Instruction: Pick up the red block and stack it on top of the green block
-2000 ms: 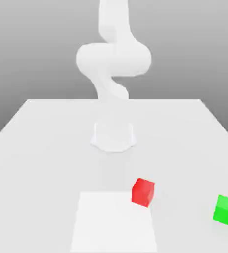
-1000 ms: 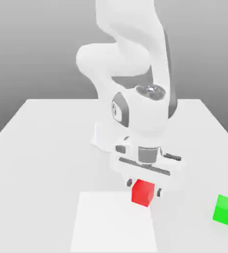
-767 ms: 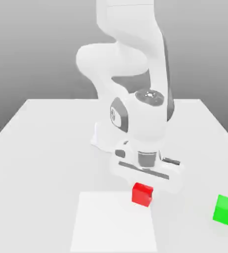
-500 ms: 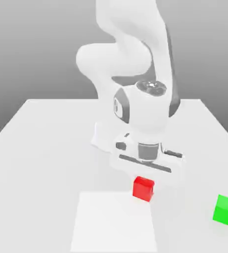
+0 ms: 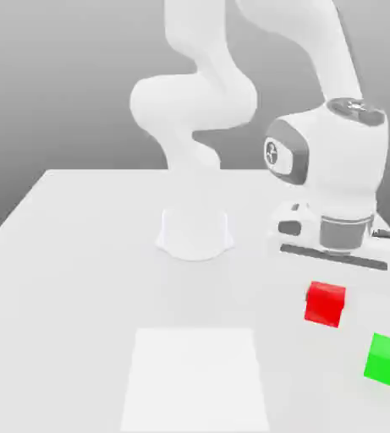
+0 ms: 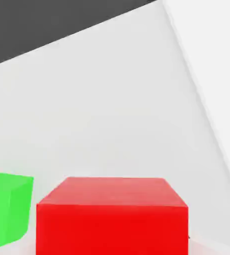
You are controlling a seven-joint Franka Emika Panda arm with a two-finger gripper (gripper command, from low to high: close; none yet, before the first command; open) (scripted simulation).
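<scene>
Above table: red block (gripped)

A pale grey table spans the scene beneath a grey backdrop; a brighter white square patch lies flat on it, below and left of the tool in the exterior view.

Red block and green block: smooth, matt, uniformly coloured faces; table: smooth matt white surface bearing a paler flat square patch; arm: smooth white shell with grey joint trim.
</scene>
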